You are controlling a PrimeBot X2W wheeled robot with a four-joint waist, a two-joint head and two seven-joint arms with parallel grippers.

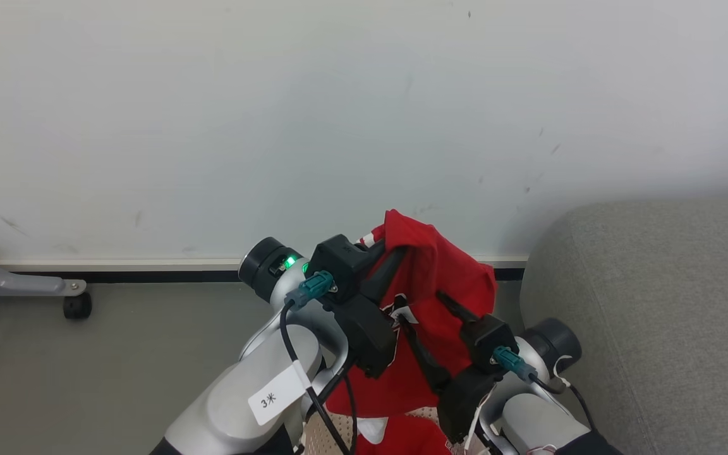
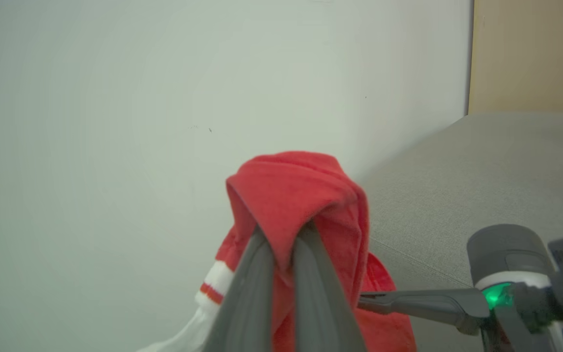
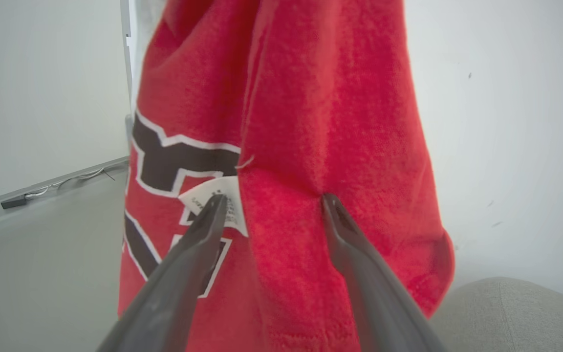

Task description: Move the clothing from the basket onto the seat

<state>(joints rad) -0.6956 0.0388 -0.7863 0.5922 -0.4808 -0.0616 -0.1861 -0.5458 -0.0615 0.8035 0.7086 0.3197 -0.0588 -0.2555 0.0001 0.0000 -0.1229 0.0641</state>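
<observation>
- One pale wall point(image 1: 275, 126) stands behind everything, with grey floor point(image 1: 117, 354) at its foot.
- One grey seat point(image 1: 655, 316) lies on the robot's right, with no clothing on it.
- Two red garments: one held garment point(image 1: 440, 284) hangs in the air between the arms, just left of the seat's edge. The second garment point(image 1: 408, 442) lies below it in the basket.
- One basket point(image 1: 424, 413): a strip of its perforated cream wall shows under the arms.
- Two pincers: the left pincer point(image 2: 281, 234) is clamped tight on the top fold of the held garment. The right pincer point(image 3: 272, 200) is spread wide, its tips against the hanging cloth without pinching it.
- One black-and-white emblem point(image 3: 179, 161) shows on the held garment.
- One small white tag point(image 3: 203, 193) sits at the right pincer's fingertip.
</observation>
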